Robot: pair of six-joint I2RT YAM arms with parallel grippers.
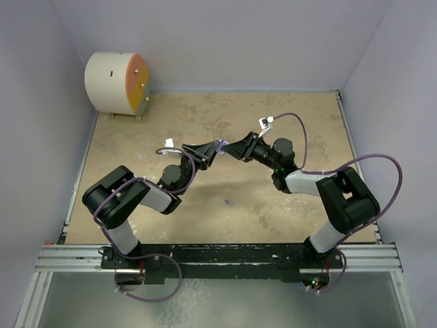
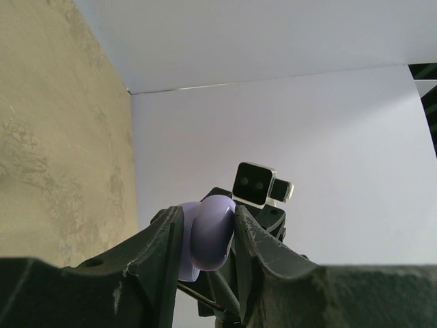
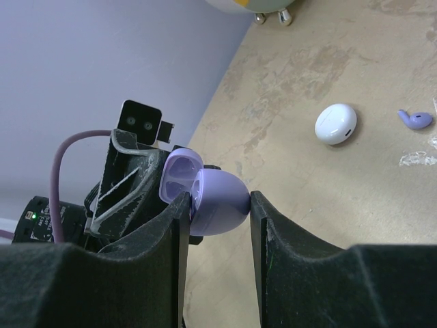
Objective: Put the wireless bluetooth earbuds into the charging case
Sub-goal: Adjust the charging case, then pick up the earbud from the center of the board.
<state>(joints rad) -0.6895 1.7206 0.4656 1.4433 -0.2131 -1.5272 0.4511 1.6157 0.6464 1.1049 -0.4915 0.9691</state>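
Observation:
The lilac charging case (image 3: 220, 203) hangs above the middle of the table between both grippers. My right gripper (image 3: 217, 205) is shut on its rounded body. Its lid (image 3: 179, 171) stands open and shows two empty recesses. My left gripper (image 2: 208, 229) faces the right one, and its fingers press the lid side and the body of the case (image 2: 213, 239). From above, the two grippers meet tip to tip at the case (image 1: 222, 145). One lilac earbud (image 3: 415, 119) lies on the table, seen from above as a small speck (image 1: 227, 202). The other earbud lies on the table in my right wrist view.
A white pebble-shaped case (image 3: 335, 124) lies shut on the table near one lilac earbud. A white drum with an orange face (image 1: 116, 83) stands in the far left corner. Pale walls enclose the table on three sides.

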